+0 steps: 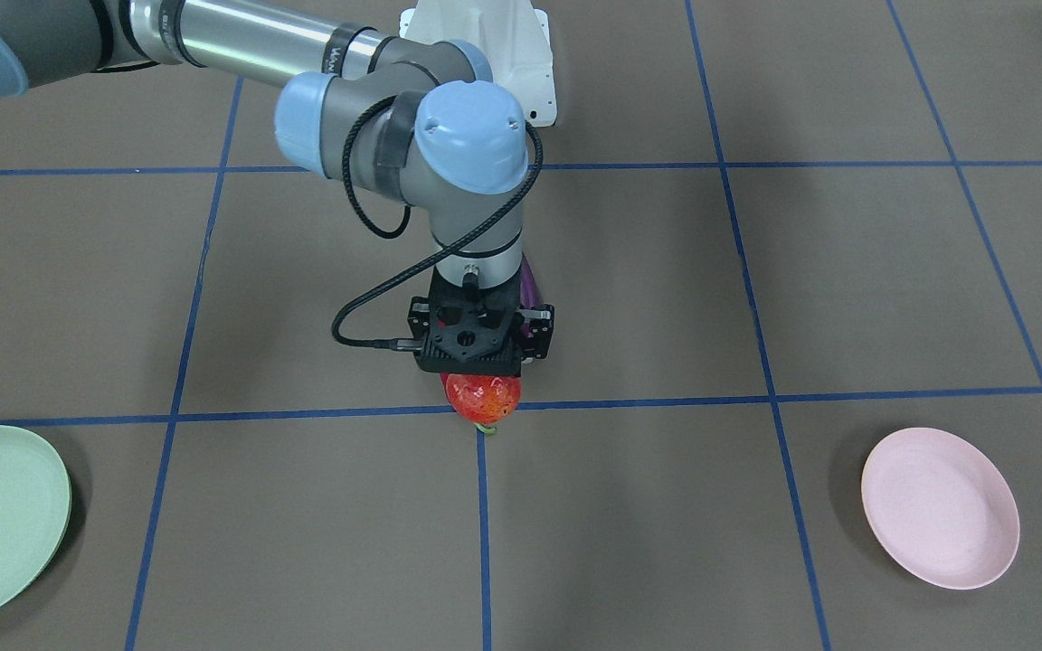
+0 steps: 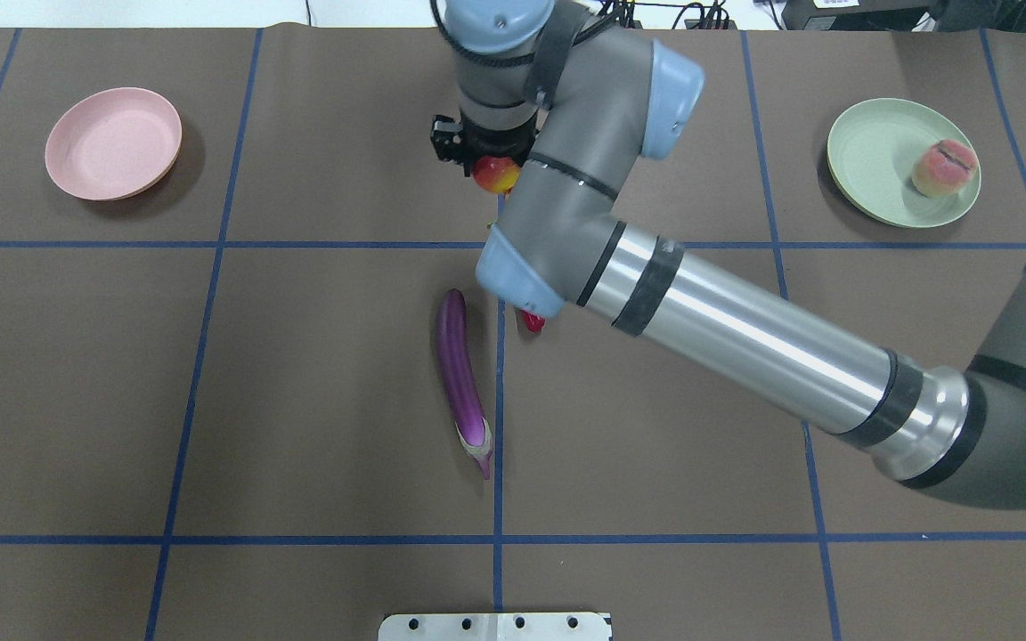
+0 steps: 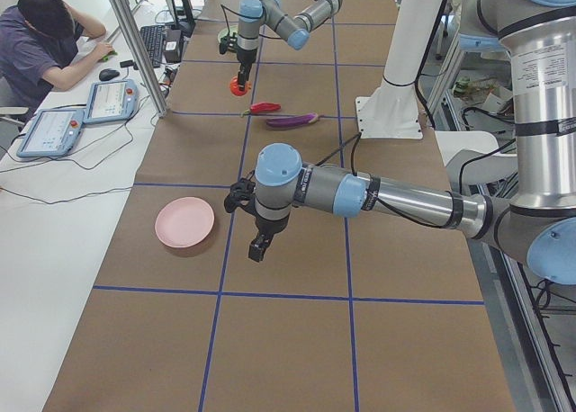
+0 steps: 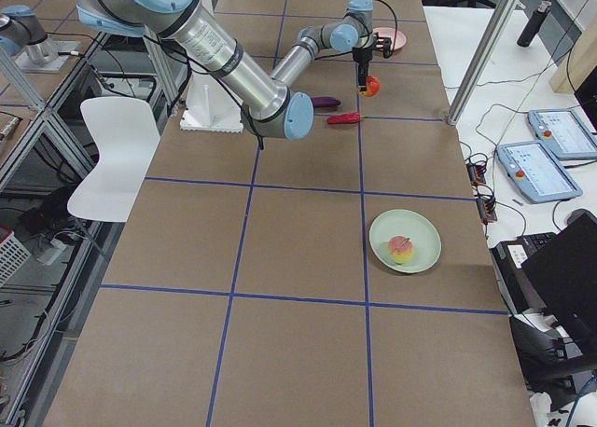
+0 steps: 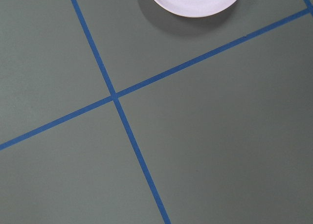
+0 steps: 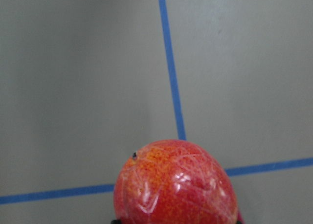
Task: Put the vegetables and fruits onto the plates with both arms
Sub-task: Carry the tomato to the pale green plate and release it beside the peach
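My right gripper (image 1: 483, 375) is shut on the round red-orange fruit (image 1: 483, 398) and holds it well above the table centre; the fruit fills the bottom of the right wrist view (image 6: 176, 185). The purple eggplant (image 2: 462, 378) and the red chili (image 3: 261, 108), the latter mostly hidden under my arm from overhead, lie on the table nearer the robot. The peach-like fruit (image 2: 945, 167) sits on the mint green plate (image 2: 869, 151). The pink plate (image 2: 112, 142) is empty. My left gripper (image 3: 258, 248) hangs beside the pink plate (image 3: 184, 221); I cannot tell whether it is open.
The brown table is marked with blue tape lines (image 2: 495, 534). The white robot base (image 1: 485, 54) stands at the table's robot side. An operator (image 3: 45, 43) sits at a side desk with tablets, beyond the table's far edge.
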### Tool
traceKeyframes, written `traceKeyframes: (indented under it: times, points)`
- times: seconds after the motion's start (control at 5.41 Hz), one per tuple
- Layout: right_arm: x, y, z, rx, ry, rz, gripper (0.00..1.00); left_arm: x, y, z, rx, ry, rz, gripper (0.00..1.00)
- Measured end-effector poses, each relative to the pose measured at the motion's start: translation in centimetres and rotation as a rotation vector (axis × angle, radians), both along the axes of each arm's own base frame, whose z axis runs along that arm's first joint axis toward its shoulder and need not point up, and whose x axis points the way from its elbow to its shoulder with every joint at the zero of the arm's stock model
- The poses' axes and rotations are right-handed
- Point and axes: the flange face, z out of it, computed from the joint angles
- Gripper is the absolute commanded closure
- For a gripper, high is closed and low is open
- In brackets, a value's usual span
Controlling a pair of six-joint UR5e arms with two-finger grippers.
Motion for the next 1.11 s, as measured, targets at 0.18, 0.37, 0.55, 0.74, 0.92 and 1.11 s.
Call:
traceKeyframes:
  times: [0.18, 0.37, 0.55, 0.74, 0.92, 1.11]
  points:
    - [6.5, -4.3, 3.8, 0.025, -0.006, -0.077, 1.00, 0.0, 0.0, 0.0, 0.000, 0.000, 0.000, 0.00]
    - [13.3, -7.7, 9.5, 0.069, 0.002, -0.163, 1.00, 0.0, 0.0, 0.0, 0.002, 0.000, 0.000, 0.00]
    - [19.6, -9.9, 16.2, 0.122, 0.026, -0.248, 1.00, 0.0, 0.0, 0.0, 0.002, 0.005, 0.002, 0.00]
    - [24.6, -10.4, 23.7, 0.159, 0.050, -0.314, 1.00, 0.1, 0.0, 0.0, 0.002, 0.012, 0.004, 0.00]
    - [27.3, -9.8, 31.5, 0.185, 0.063, -0.354, 1.00, 0.1, 0.0, 0.0, 0.003, 0.015, 0.005, 0.00]
    - [28.9, -9.1, 39.1, 0.207, 0.080, -0.382, 0.86, 0.1, 0.0, 0.2, 0.001, 0.016, 0.005, 0.00]
